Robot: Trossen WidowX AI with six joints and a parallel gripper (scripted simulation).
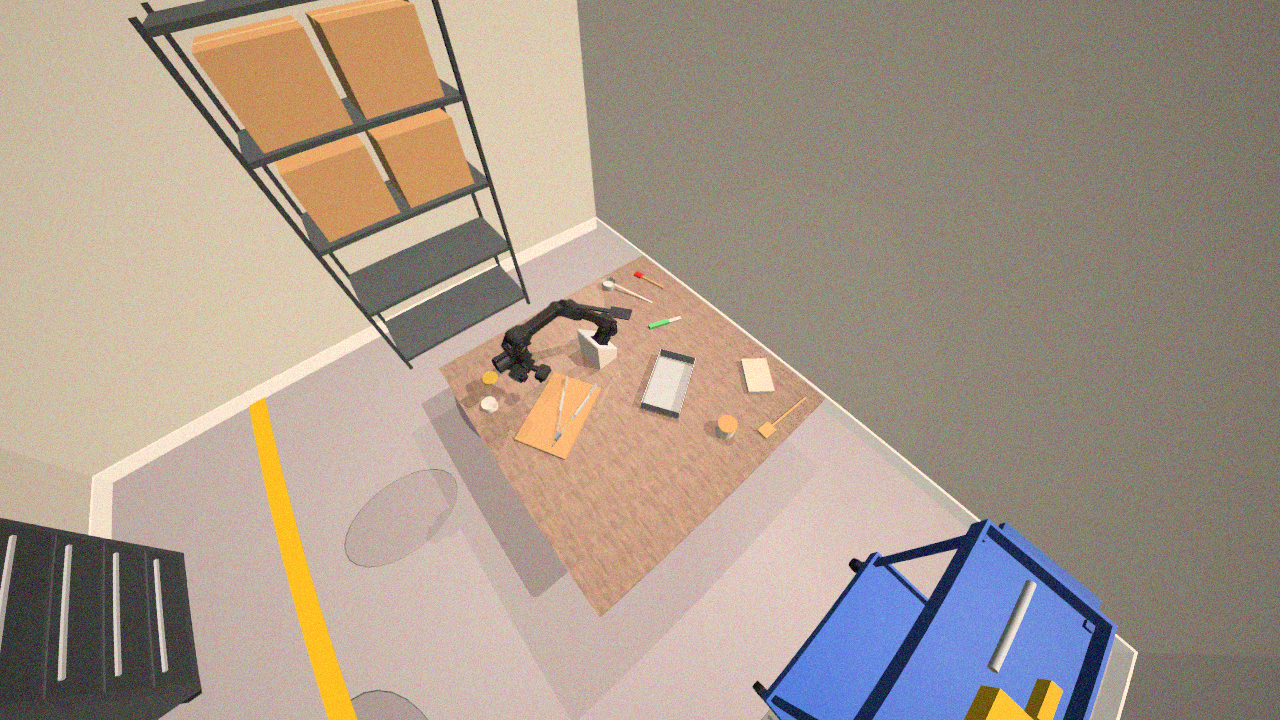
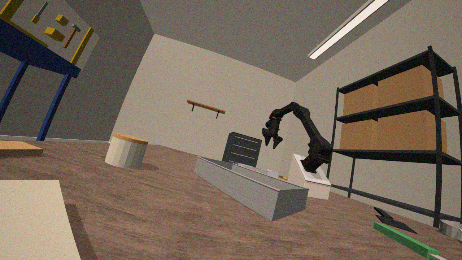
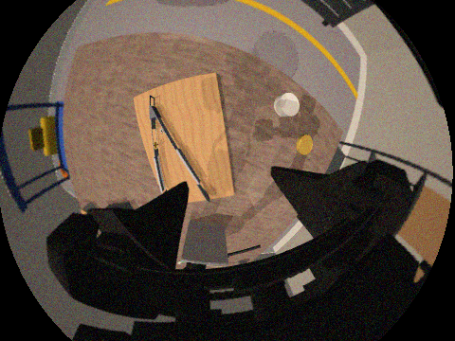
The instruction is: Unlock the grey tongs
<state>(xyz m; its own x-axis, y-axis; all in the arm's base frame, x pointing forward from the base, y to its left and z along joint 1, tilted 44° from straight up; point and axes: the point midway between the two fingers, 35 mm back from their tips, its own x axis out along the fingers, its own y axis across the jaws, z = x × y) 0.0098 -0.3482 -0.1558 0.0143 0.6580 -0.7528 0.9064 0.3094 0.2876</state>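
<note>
The grey tongs (image 1: 562, 407) (image 3: 178, 151) lie on the wooden board (image 1: 537, 425) (image 3: 204, 118). Their arms are spread in a V, joined at the hinge and wide apart at the tips. One tip lies by the board's near edge in the wrist view; the other arm runs close to its left edge. My gripper (image 2: 270, 146) (image 3: 230, 178) is open and empty, pointing down and raised above the table. Nothing is between its fingers, and the tongs are beyond them in the wrist view. The roasting tin (image 1: 668, 385) (image 2: 235, 187) holds nothing across it. The small lock is too fine to read.
A white pot (image 1: 489, 404) (image 3: 286, 104) and a yellow disc (image 1: 489, 377) (image 3: 304, 144) stand beside the board. A lidded canister (image 1: 726, 429) (image 2: 126, 151) stands beyond the tin. A black spatula (image 1: 619, 313) and a green-handled tool (image 1: 660, 323) (image 2: 402, 239) lie near the arm's base.
</note>
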